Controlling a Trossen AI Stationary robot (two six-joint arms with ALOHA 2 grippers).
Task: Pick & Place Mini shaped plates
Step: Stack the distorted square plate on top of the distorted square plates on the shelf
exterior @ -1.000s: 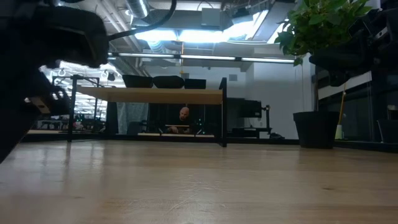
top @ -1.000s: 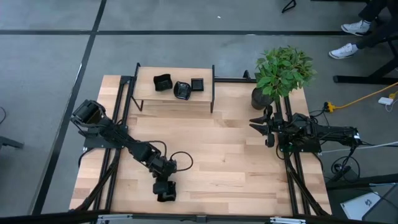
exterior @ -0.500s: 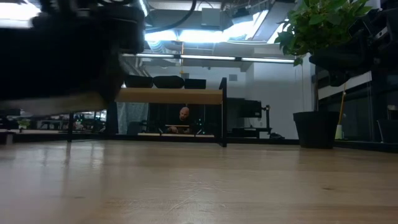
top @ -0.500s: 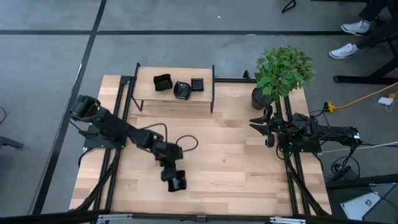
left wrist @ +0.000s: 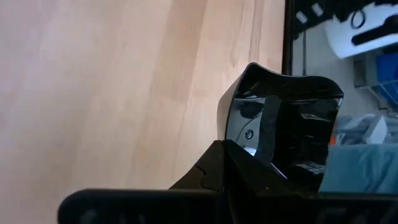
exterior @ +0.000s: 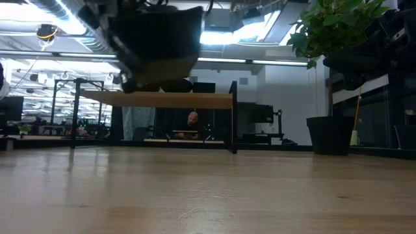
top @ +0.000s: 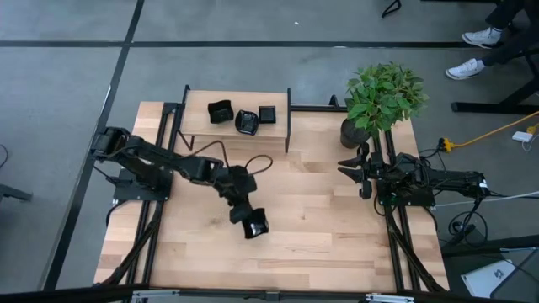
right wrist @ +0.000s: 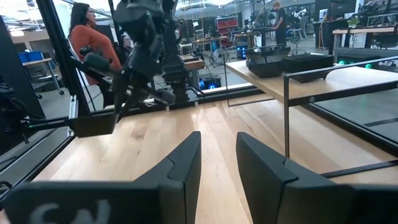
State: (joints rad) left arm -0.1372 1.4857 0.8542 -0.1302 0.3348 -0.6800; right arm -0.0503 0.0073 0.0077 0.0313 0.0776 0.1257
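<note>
Left hand [top: 254,225] holding one black mini plate [left wrist: 283,124], fingers clamped tight on its rim, the glossy dish standing on edge between them in the left wrist view. In the high view, hovering a little left of the frame's centre, above the bare wood of the bench [top: 320,244], with the left arm [top: 160,162] reaching in from the left edge. In the low view, hanging as a dark mass [exterior: 156,39] in the upper left of the frame, clear of the bench surface [exterior: 208,195].

Right hand [top: 344,167] waiting at the right of the high view, just below the plant [top: 383,97], fingers [right wrist: 180,165] standing partly apart with nothing between them, as seen in the right wrist view.

Three more mini plates [top: 243,116] sitting on the small raised shelf [top: 195,126] in the upper middle of the high view, side by side in a row: an angular one on the left, a rounder one in the middle, a small square one on the right. Same plates showing as dark shapes [exterior: 175,85] on top of the shelf in the low view, centre frame, partly covered by the left hand.

Plant pot [exterior: 330,135] standing at the right in the low view. A person [exterior: 192,120] sitting far behind, under the shelf line; another person [right wrist: 84,40] standing in the upper left of the right wrist view, beyond the bench.
</note>
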